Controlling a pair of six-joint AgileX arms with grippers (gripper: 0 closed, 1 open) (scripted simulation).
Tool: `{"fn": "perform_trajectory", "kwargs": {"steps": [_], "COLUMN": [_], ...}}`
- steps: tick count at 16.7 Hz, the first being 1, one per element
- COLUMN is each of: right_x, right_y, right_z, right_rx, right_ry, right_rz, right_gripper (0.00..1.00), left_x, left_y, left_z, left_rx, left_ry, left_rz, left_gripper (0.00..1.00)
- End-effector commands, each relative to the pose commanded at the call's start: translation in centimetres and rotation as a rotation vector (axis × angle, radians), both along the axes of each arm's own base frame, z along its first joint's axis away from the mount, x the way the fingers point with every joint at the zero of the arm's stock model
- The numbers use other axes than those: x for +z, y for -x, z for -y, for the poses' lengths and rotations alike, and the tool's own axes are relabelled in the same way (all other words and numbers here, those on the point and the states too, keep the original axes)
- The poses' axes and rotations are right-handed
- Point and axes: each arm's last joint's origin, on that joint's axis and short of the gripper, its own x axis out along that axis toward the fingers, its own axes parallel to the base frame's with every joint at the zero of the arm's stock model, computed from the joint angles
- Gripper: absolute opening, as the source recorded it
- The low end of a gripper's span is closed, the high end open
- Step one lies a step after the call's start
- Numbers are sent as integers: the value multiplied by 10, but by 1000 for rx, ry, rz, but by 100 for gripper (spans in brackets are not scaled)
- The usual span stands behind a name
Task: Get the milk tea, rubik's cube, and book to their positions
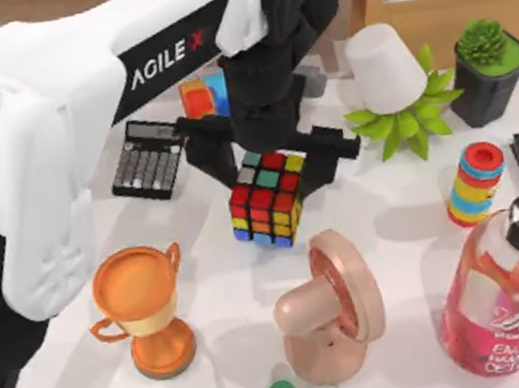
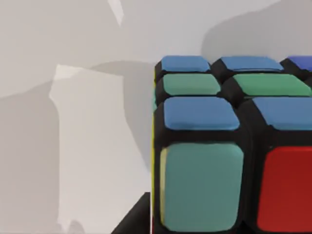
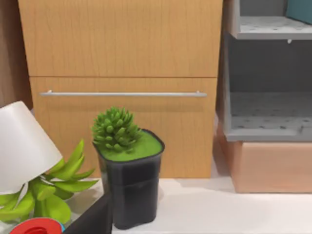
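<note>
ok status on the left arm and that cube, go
Left gripper over the black-edged multicoloured rubik's cube, fingers either side, closed on it. Cube on the white table. Black calculator and pink fan-shaped gadget nearby, not touching.

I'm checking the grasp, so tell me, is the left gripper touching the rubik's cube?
Yes. In the top view the left gripper sits over the rubik's cube with its fingers on both sides, and the left wrist view shows a finger against it.
</note>
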Motion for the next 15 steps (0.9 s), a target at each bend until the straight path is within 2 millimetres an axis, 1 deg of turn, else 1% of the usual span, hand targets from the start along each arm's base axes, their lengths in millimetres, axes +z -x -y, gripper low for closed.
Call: {"fn": "perform_trajectory", "kwargs": {"steps": [2, 7, 9, 10, 12, 15], "right_x": [0, 0, 0, 0, 0, 0], "right_y": [0, 0, 0, 0, 0, 0], "right_z": [0, 0, 0, 0, 0, 0], "right_rx": [0, 0, 0, 0, 0, 0], "right_ry": [0, 0, 0, 0, 0, 0], "right_rz": [0, 0, 0, 0, 0, 0], "right_gripper": [100, 100, 100, 100, 100, 100], "left_x": [8, 7, 17, 26, 52, 106], "left_y": [0, 0, 0, 0, 1, 4], "left_z": [0, 0, -2, -4, -11, -32], "left_rx": [0, -1, -5, -8, -11, -1], "left_ry": [0, -2, 20, 42, 106, 232], "left_rz": [0, -2, 34, 70, 175, 401], "left_gripper": [0, 0, 0, 0, 0, 0]}}
